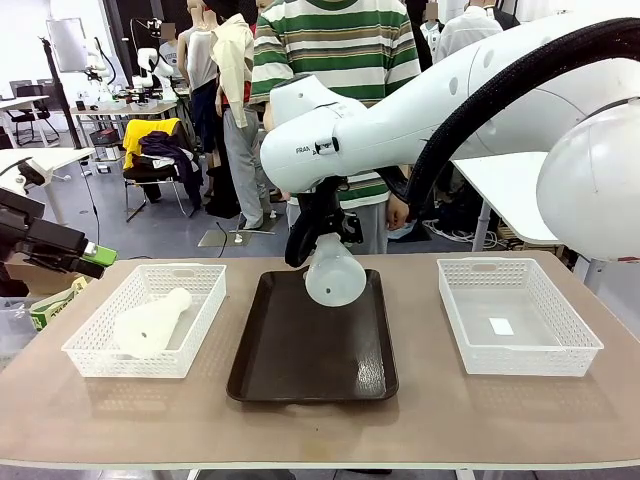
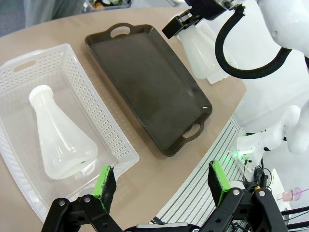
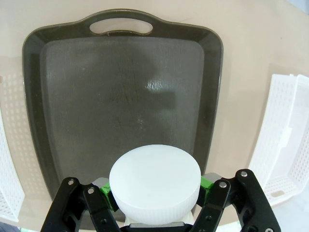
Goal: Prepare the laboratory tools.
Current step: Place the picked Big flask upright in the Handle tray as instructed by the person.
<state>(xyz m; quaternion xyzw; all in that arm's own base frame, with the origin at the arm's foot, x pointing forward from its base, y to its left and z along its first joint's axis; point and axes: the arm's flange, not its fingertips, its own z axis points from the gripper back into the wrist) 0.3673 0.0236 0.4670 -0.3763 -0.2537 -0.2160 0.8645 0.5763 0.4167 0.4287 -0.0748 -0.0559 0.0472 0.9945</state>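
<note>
I see the tan table (image 1: 430, 425) carrying three things in a row, each set apart from the next: a white mesh basket (image 1: 130, 362) on the left, a dark brown tray (image 1: 310, 365) in the middle, and a second white basket (image 1: 525, 360) on the right.

Two frosted flasks (image 1: 150, 322) (image 1: 334, 272), two white mesh baskets (image 1: 130, 365) (image 1: 520, 362), one dark tray (image 1: 310, 372), two robot arms (image 1: 420, 110) (image 1: 35, 240), one person (image 1: 330, 40) in a striped shirt.
</note>
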